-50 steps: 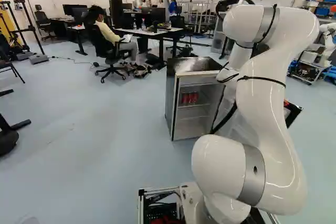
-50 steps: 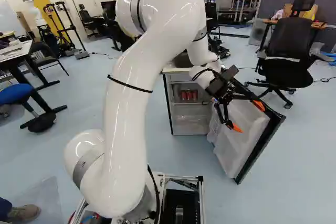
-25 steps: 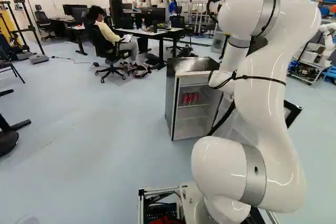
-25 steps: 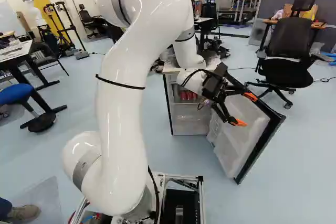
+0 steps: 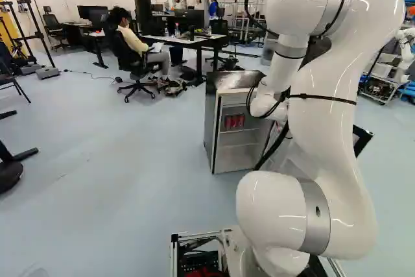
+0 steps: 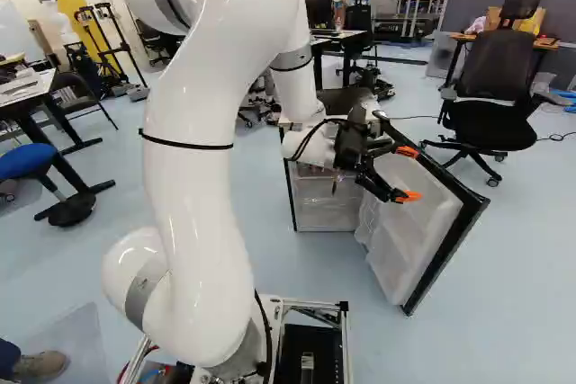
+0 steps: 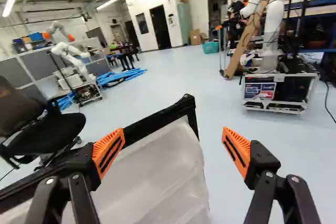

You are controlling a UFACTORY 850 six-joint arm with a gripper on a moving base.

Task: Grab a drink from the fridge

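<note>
"Only the arm (image 6: 198,159) has shifted, taking its gripper (image 7: 174,135) leftward in the right base view."

"Holding anything?"

"No, the fingers (image 7: 108,152) are apart and grip nothing. They point out over the door (image 6: 400,245), probably because the wrist must clear it before turning in."

"Why leave that wide?"

"It opens the way to the red cans (image 5: 235,121), upright, high inside the fridge (image 5: 210,128)."

"Next?"

"Turn to face them, I'd say, without knocking the door."
</note>
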